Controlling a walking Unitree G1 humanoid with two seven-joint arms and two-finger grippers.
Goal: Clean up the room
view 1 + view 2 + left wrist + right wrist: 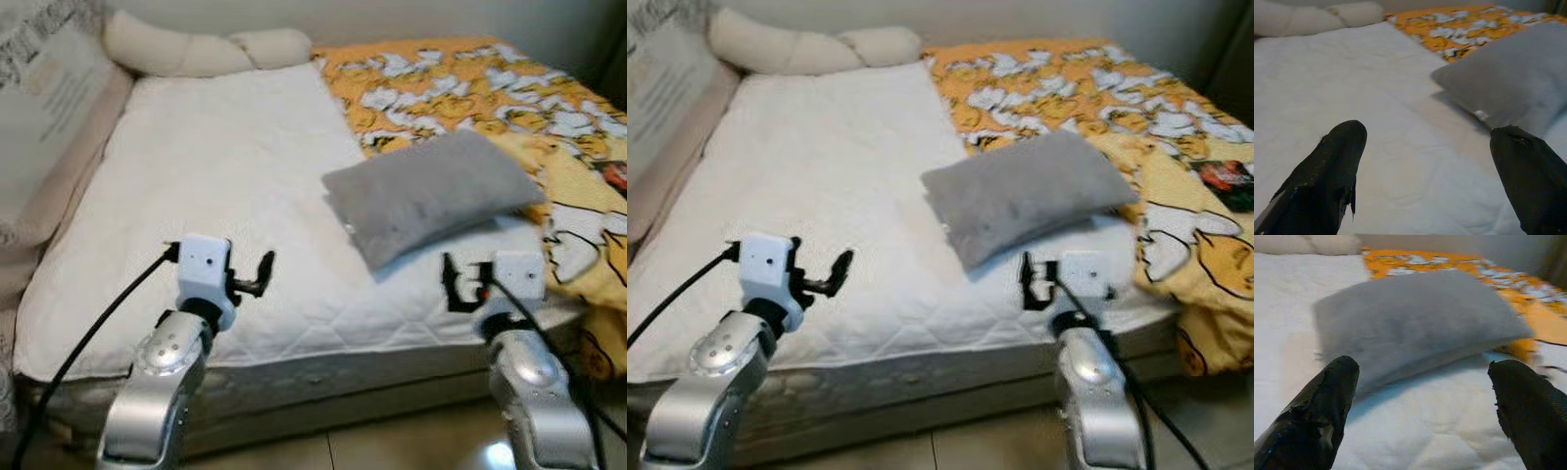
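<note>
A grey pillow [431, 191] lies slanted on the white quilted mattress [206, 186], its right end resting on the orange duck-print blanket [460, 83]. My left gripper [257, 274] hovers open over the mattress's near edge, left of the pillow, nothing between its fingers [1327, 176]. My right gripper [458, 282] is open too, just in front of the pillow's near edge; the pillow [1415, 318] lies close ahead between its fingers [1317, 416].
A long cream bolster [196, 49] lies along the head of the bed. A padded side panel [49, 127] borders the bed's left side. The blanket hangs over the bed's right edge [588, 284]. Tiled floor [392, 446] shows below the bed frame.
</note>
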